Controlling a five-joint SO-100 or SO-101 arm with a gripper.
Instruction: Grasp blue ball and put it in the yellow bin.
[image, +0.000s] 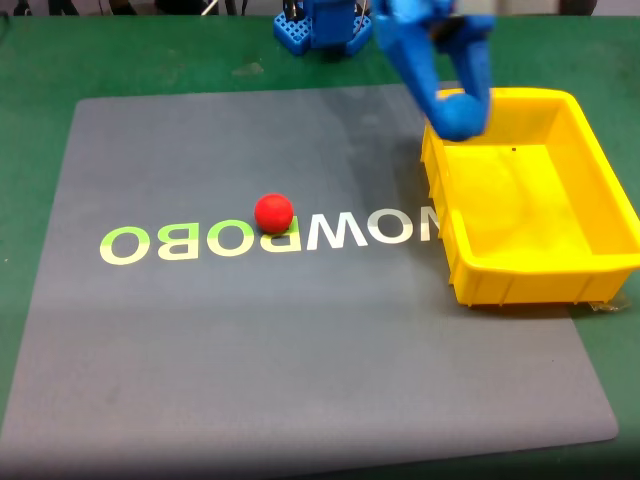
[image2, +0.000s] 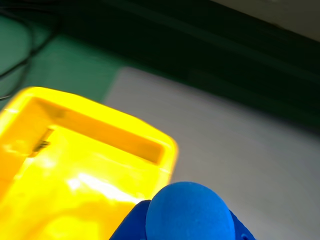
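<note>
- In the fixed view, a grey rectangular mat (image: 300, 340) covers most of the green surface (image: 40, 60), its pale "OWROBO"-like lettering (image: 270, 238) running across the middle and reading reversed
- A small matte red ball (image: 273, 213) rests on the mat, on the lettering, well apart from everything else
- To the right in that view, the large bright yellow rectangular plastic bin (image: 520, 285) sits partly on the mat's right edge, its floor bare
- The blue plastic claw (image: 462, 112) hangs over the bin's far-left corner, clenched on the small matte blue ball (image: 460, 116), which sits above the rim there
- In the wrist view the blue ball (image2: 190, 212) fills the bottom centre, seated against blue claw parts, with the yellow bin (image2: 145, 137) open below and left of it and the grey mat (image2: 240, 145) beyond
- Farthest back in the fixed view stands the arm's blue base (image: 320, 30)
</note>
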